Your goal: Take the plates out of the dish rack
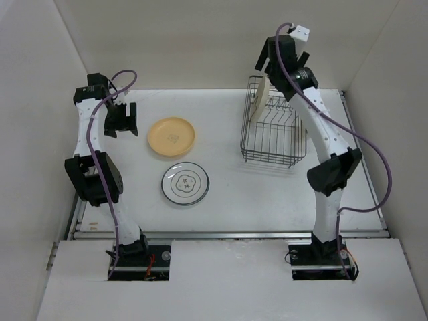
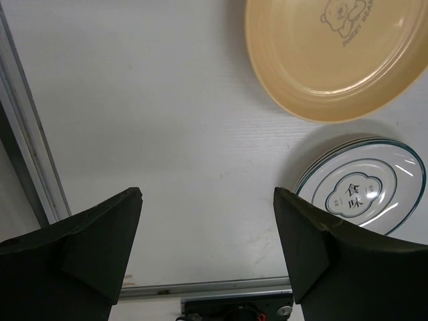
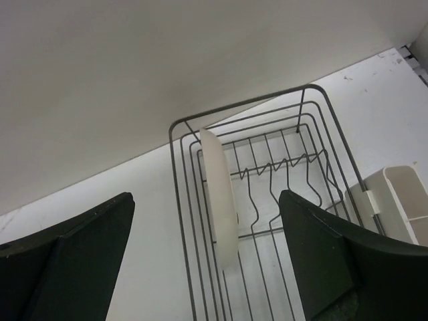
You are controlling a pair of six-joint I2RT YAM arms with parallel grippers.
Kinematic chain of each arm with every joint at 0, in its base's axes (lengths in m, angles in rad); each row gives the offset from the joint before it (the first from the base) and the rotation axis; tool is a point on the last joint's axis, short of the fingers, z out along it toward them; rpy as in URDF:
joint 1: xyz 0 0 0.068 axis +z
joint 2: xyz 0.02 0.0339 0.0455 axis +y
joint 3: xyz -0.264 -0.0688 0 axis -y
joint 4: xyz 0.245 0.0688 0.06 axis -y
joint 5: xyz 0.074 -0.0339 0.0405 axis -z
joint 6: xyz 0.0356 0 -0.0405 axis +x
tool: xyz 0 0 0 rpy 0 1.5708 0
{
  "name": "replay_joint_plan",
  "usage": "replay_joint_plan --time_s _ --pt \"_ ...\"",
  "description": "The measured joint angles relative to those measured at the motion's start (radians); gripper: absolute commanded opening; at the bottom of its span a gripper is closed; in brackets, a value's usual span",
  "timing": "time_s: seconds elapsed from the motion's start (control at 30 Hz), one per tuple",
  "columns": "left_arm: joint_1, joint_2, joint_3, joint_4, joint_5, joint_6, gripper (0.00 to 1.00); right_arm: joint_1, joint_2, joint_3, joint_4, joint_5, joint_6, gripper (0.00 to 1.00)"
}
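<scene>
The black wire dish rack point(image 1: 267, 144) stands at the back right. One cream plate point(image 1: 265, 93) stands upright on edge at its left end; the other dividers hold nothing. My right gripper point(image 1: 271, 63) is open above that end, and in the right wrist view the cream plate point(image 3: 221, 194) lies between and below the fingers point(image 3: 204, 200). The yellow-orange plate point(image 1: 172, 136) and the white plate with a thin dark ring point(image 1: 184, 183) lie flat on the table. My left gripper point(image 1: 124, 120) is open and empty, left of the yellow plate point(image 2: 328, 60). The teal-rimmed plate is the white one with the ring.
The rack's cream cutlery holder point(image 3: 401, 194) is clipped to its right side. The ringed plate point(image 2: 364, 194) sits near the left gripper's right finger point(image 2: 314, 247). A metal rail point(image 2: 27, 147) edges the table's left side. White walls close in the back and both sides.
</scene>
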Motion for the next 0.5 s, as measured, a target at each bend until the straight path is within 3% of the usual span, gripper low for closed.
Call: replay_joint_plan --time_s 0.17,0.23,0.3,0.33,0.37,0.4,0.47,0.5 --pt "0.000 -0.025 -0.040 0.002 0.001 0.000 0.77 -0.002 0.123 0.025 0.005 0.076 0.016 0.95" --pt "0.000 -0.036 -0.060 0.006 0.001 0.000 0.77 0.004 0.179 0.004 0.005 0.089 0.019 0.89" --pt "0.000 -0.046 -0.085 0.009 0.000 0.000 0.77 0.008 0.234 -0.010 0.003 0.100 0.024 0.74" --pt "0.000 -0.049 -0.095 0.009 0.000 0.000 0.77 0.008 0.255 -0.019 0.002 0.110 0.027 0.71" --pt "0.000 -0.053 -0.107 0.010 0.000 0.000 0.77 0.008 0.270 -0.032 0.001 0.125 0.031 0.65" --pt "0.000 -0.054 -0.115 0.013 0.000 0.000 0.77 0.008 0.278 -0.045 0.000 0.147 0.038 0.45" --pt "0.000 -0.058 -0.132 0.018 0.000 0.000 0.77 0.008 0.282 -0.076 -0.005 0.172 0.038 0.20" --pt "0.000 -0.061 -0.141 0.019 -0.001 0.000 0.77 0.008 0.282 -0.077 -0.005 0.182 0.040 0.01"
